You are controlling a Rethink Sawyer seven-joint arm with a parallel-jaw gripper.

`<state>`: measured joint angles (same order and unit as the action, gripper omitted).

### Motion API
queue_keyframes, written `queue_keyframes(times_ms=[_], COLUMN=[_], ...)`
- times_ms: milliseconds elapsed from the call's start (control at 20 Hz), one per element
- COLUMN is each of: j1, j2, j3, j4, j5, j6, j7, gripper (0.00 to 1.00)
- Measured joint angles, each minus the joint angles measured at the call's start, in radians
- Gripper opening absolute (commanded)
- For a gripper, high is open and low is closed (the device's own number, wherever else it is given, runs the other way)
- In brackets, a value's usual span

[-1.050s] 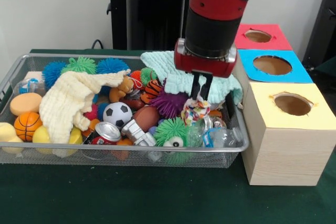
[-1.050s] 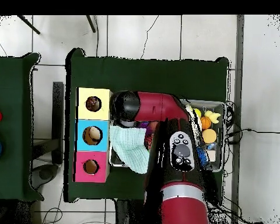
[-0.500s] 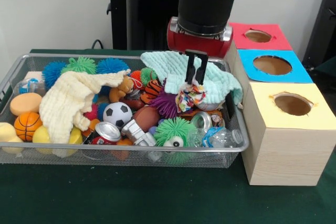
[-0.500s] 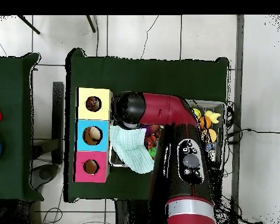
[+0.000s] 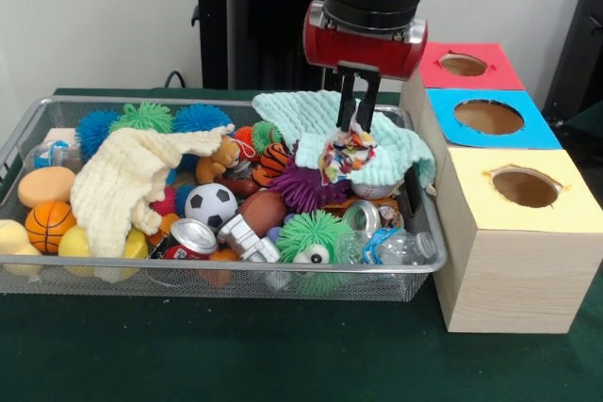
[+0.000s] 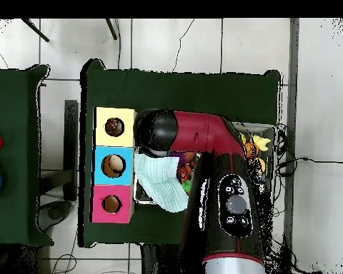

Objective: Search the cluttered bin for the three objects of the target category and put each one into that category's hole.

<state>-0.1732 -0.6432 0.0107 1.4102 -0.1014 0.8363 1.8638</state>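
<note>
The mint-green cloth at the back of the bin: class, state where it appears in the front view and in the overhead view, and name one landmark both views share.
Front view: the mint-green cloth lies at the bin's far right, behind the gripper.
Overhead view: the cloth lies left of the arm, beside the blue box.
Shared landmark: the blue box.

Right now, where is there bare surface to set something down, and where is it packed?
Bare green table lies in front of the wire bin and the yellow-topped box. The bin itself is crowded throughout. The gripper holds a multicoloured toy above it.
</note>
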Motion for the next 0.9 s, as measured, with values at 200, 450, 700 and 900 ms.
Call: queue_keyframes(times_ms=[200, 450, 700, 900], j1=[0.02, 0.042, 0.078, 0.102], j2=[-0.009, -0.008, -0.001, 0.001], j3=[0.0, 0.0, 0.0, 0.0], j4=[-0.001, -0.007, -0.02, -0.02], j5=[0.004, 0.011, 0.029, 0.052], j6=[0.007, 0.022, 0.043, 0.053], j7=[0.0, 0.0, 0.0, 0.0], gripper=[0.0, 0.0, 0.0, 0.0])
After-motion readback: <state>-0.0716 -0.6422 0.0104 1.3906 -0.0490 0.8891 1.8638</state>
